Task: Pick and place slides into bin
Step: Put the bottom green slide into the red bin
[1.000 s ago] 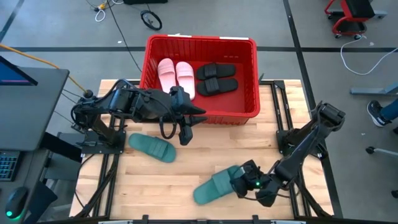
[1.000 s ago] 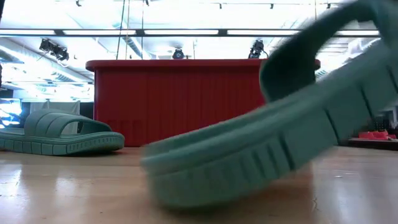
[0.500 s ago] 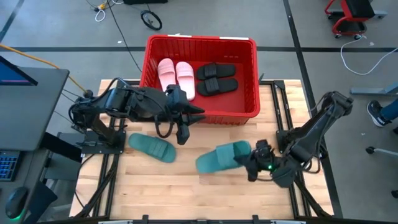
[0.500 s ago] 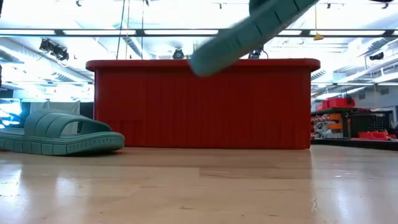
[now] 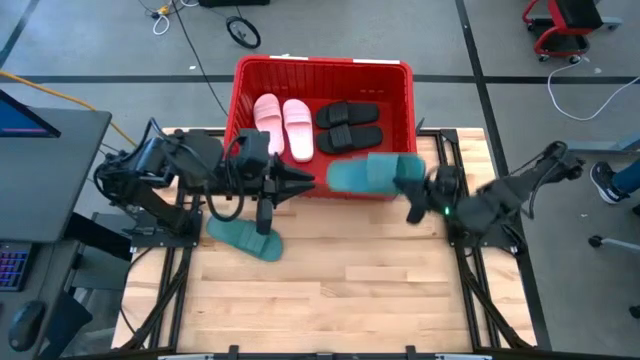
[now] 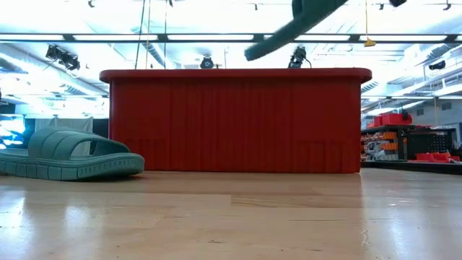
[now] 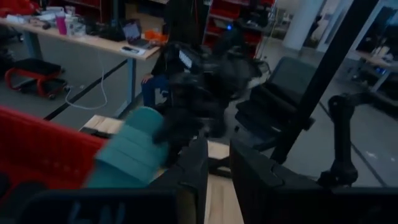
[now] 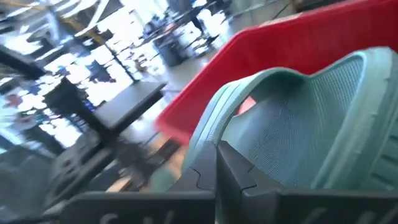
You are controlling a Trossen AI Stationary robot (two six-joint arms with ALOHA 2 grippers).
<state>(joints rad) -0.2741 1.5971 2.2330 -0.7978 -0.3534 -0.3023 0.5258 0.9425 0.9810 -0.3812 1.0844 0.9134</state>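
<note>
The dark green slide hangs in the air over the front wall of the red bin, heel toward the bin's middle, carried by the right gripper, whose jaws are pinched tight on its toe end. In the right wrist view the sole's edge sits clamped between the fingers, and the moulded foam looks thick and springy: light, a little flexible, grippy rather than slick, so a pinch on the rim or the wide strap should hold without harm. A drop into the bin is unlikely to hurt it.

Its mate, the other green slide, lies flat on the wooden surface just in front of the bin's left corner, strap up, which looks the easiest place to take it. Inside the bin rest two pink slides and two black slides. The left gripper hovers by the bin's front wall, above that slide, jaws narrow and empty.
</note>
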